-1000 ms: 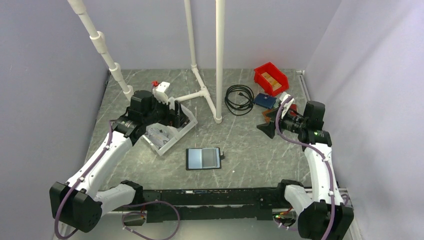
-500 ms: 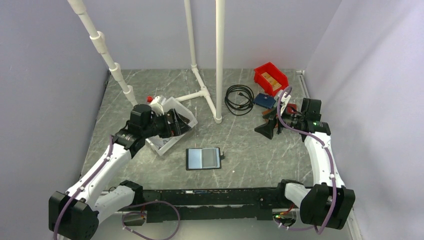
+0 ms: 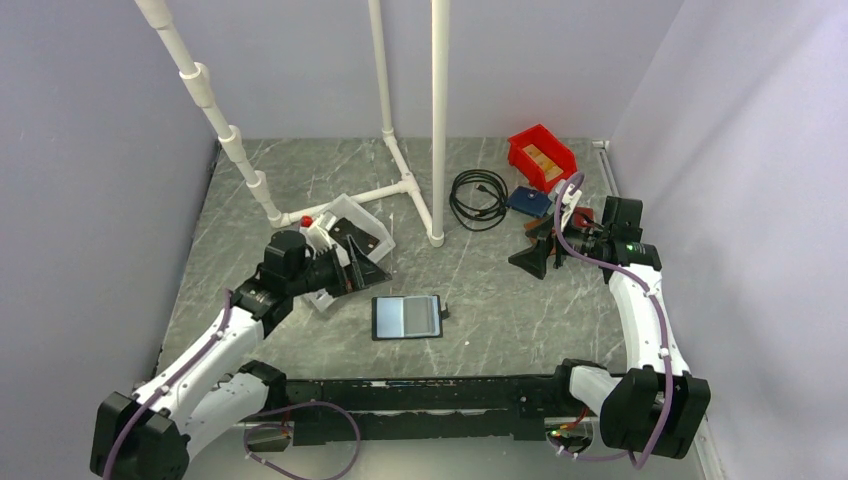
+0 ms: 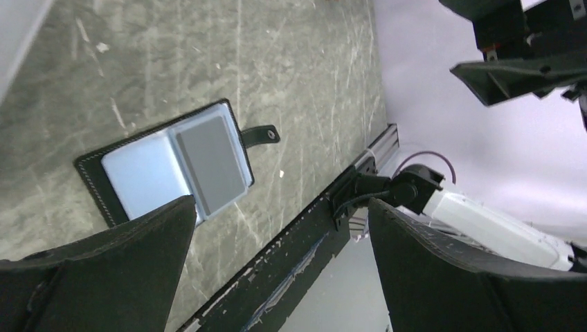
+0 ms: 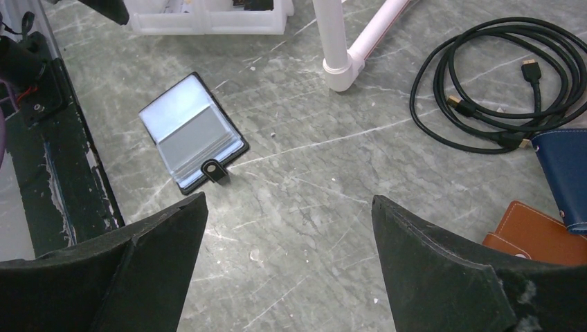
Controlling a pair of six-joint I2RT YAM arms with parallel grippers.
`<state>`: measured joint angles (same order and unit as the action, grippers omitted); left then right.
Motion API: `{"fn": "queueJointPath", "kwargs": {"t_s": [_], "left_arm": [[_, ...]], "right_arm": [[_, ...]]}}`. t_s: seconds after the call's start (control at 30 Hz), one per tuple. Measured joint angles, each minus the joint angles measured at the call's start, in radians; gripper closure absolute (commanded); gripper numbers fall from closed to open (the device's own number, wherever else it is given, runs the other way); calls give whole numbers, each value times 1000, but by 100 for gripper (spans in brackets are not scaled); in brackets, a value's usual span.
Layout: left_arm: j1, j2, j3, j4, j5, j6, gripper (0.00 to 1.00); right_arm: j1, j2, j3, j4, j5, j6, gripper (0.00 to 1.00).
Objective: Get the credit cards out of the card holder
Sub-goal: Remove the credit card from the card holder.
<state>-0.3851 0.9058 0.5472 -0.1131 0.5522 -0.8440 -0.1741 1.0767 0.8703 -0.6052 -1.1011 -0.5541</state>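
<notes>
While you look down from the top view, the card holder (image 3: 407,317) lies opened flat on the surface (image 3: 500,290), near the front edge and between the two arms. One panel shows pale blue, and the one on the strap side shows grey. Its small snap strap sticks out to the right. Whether that grey is a card behind the window, you cannot tell.

Your left end effector (image 3: 366,260) hangs just beside the holder's far-left corner and next to the white tray (image 3: 362,216) — fingers spread wide, nothing between them, not touching the holder. Your right end effector (image 3: 533,245) is well apart from the holder, near the dark blue wallet (image 3: 527,202) and the brown wallet (image 5: 533,232) — it too is spread wide and grips nothing. A coiled black cable (image 3: 478,198) lies beyond.
</notes>
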Motion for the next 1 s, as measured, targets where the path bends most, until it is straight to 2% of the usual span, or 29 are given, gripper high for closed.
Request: {"fn": "queueJointPath", "kwargs": {"t_s": [0.13,0.37,0.47,1.0], "left_arm": [[-79,-32,1,-8,-27,7,0],[-335,9,47,-74,-191,62,1],[-411,24,48,-88,-258,74,1],[-605,85,95,-128,-509,95,2]], "right_arm": [[0,0,0,0,0,0,9],[0,0,0,-8,0,-1,8],[0,2,0,-8,0,-2,7],[0,31,0,-23,0,-4,7]]}}
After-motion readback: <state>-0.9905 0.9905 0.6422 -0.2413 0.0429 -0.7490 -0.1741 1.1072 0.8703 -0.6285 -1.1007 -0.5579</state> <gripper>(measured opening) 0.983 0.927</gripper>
